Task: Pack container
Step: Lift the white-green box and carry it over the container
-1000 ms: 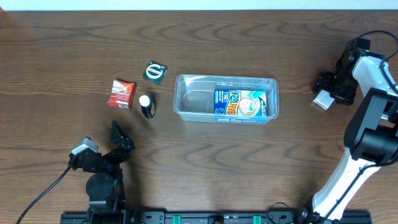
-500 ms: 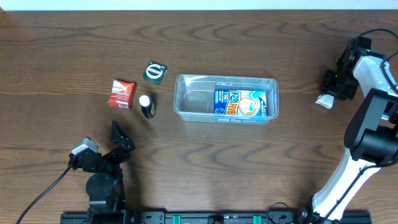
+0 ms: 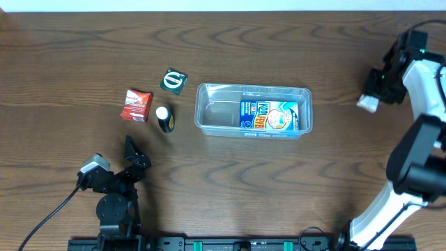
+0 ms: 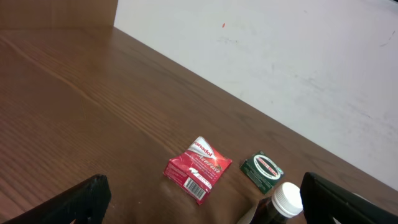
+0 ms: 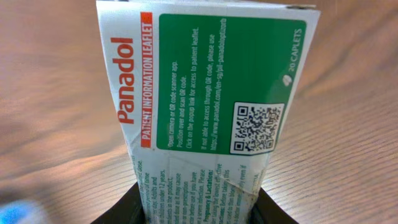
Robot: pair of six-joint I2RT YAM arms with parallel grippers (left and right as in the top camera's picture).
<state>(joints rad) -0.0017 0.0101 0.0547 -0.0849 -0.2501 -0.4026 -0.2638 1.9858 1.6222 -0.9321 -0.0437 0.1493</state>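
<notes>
right gripper (image 3: 372, 93) clamps white-green cardboard panadol box (image 5: 205, 93), well apart from clear rectangular plastic container (image 3: 202, 106); left gripper (image 3: 136, 153) fingers spread wide, holding nothing.

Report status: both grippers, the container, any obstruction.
Left gripper open, idle. Right gripper shut on white-green Panadol carton. Clear plastic rectangular tub holds blue box. Nothing between them.
</notes>
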